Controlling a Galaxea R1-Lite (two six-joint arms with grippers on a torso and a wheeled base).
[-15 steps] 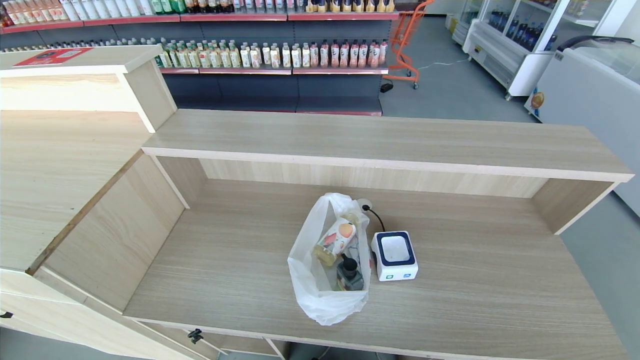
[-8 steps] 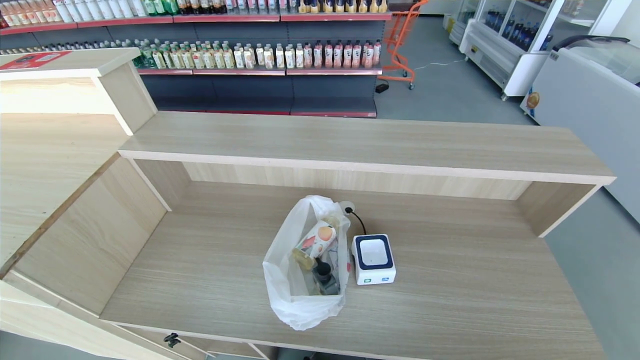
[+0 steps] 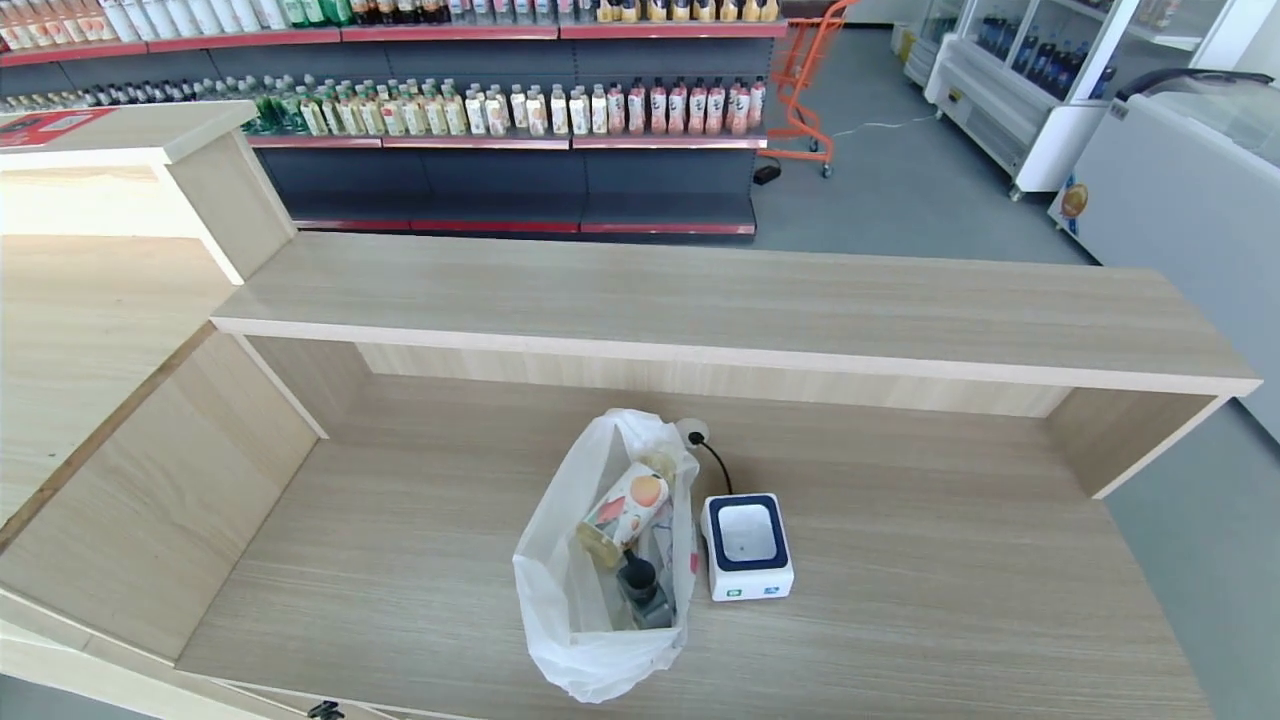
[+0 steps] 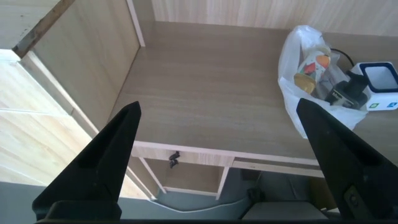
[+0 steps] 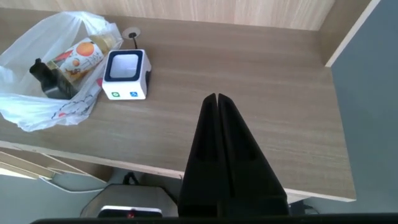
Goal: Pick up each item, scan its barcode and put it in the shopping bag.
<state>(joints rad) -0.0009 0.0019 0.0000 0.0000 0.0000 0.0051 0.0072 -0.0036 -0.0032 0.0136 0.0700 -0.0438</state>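
On the surface [image 3: 950,560], the bag [image 3: 545,590] holds a peach bottle [image 3: 625,510] and a dark bottle [image 3: 640,590]. The scanner [image 3: 747,545] sits just beside it at 3 o'clock, its cable [image 3: 716,462] running toward 11. The left pincer [image 4: 217,106] gapes wide; the right pincer [image 5: 216,98] is closed and empty. Since earlier only the camera and both grippers have shifted.

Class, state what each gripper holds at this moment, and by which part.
Nothing is held. The left gripper is open and empty, the right gripper shut on nothing. The bottle lies in the shopping bag.
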